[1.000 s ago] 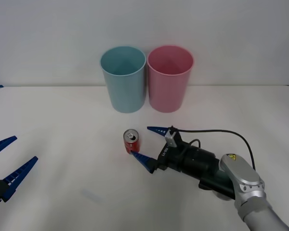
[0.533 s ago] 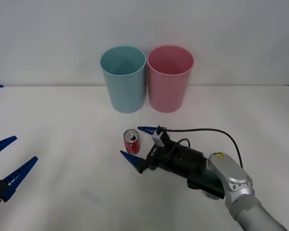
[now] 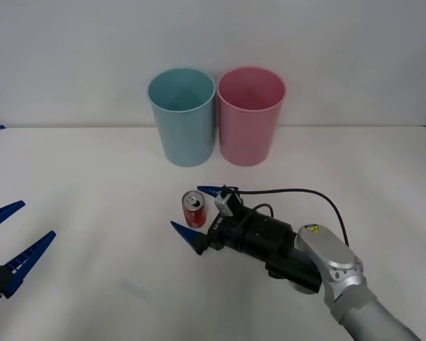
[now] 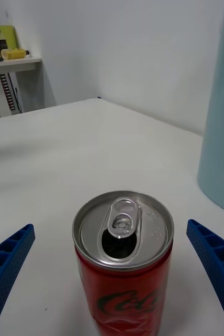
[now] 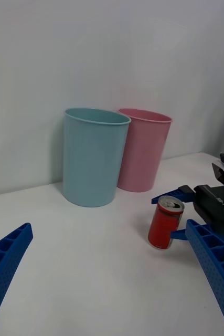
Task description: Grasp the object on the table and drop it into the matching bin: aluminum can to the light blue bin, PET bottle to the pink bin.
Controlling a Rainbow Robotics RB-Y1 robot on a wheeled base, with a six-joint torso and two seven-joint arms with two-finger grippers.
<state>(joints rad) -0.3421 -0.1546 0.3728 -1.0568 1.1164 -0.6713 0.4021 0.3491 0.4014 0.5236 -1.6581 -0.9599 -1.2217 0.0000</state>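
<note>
The aluminum can (image 3: 195,211) is small and red with a silver top, and it stands upright on the white table (image 3: 92,163) in front of the bins. My right gripper (image 3: 186,207) is open and lies low over the table, one blue finger on each side of the can, not touching it. Up close, the can (image 4: 123,262) sits centred between the right gripper (image 4: 110,226) fingers. The light blue bin (image 3: 182,117) and the pink bin (image 3: 250,117) stand side by side behind it. My left gripper (image 3: 37,219) hangs open at the left edge, far from the can (image 5: 165,223).
The two bins touch each other near the back wall, light blue bin (image 5: 95,157) left of pink bin (image 5: 143,152). A black cable (image 3: 305,193) loops from the right wrist. A shelf (image 4: 7,58) stands in the room beyond the table's left side.
My right gripper has slid left along the table until its open fingers straddle the can. The can, the bins and my left arm have stayed put.
</note>
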